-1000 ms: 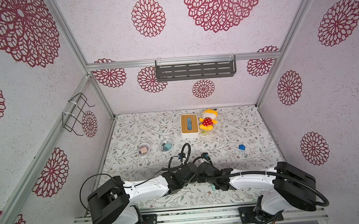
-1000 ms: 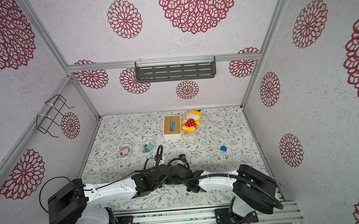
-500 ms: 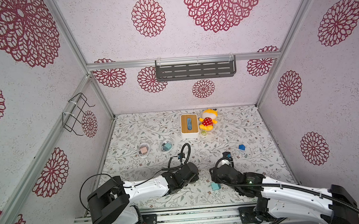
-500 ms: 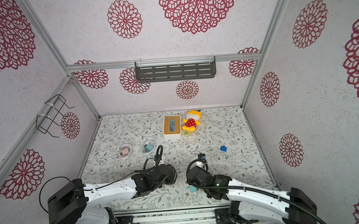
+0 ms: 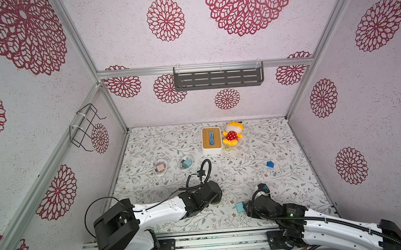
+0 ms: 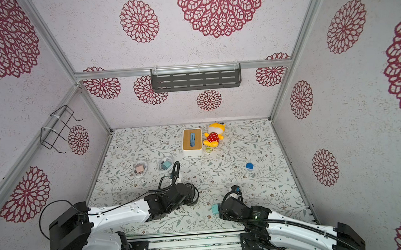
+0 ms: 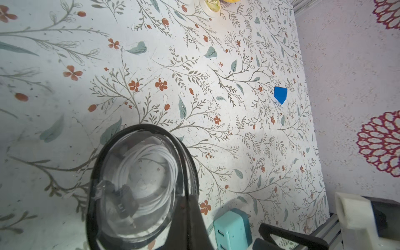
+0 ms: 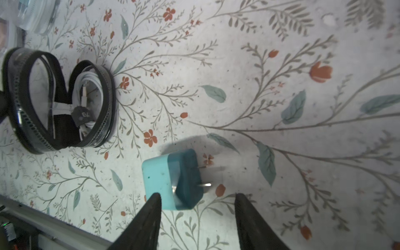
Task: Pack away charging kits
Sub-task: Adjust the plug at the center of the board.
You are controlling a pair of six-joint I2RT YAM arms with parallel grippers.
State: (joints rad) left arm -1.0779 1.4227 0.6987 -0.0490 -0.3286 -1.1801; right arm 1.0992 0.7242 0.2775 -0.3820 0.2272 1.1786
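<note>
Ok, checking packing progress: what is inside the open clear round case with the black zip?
A coiled white cable with a dark end lies in the clear round case; beneath the coil is hidden. The teal cube plug adapter sits outside.

Teal adapter (image 5: 239,207), lower centre in a top view, part hidden by the right arm (image 5: 268,207). Mid-left pouches (image 5: 160,167): contents too small, perhaps cables.

This is most likely a robot test cell in a lab, dressed up as a room. An aluminium frame (image 5: 142,72) holds wall panels (image 5: 193,111) papered with red rosettes around a floral-print counter (image 5: 147,143). A slotted metal rail (image 5: 215,244) along the counter's near edge carries the arm bases (image 5: 115,230). A grey shelf (image 5: 218,79) hangs above its far edge, and a wire rack (image 5: 85,127) above its left side.
</note>
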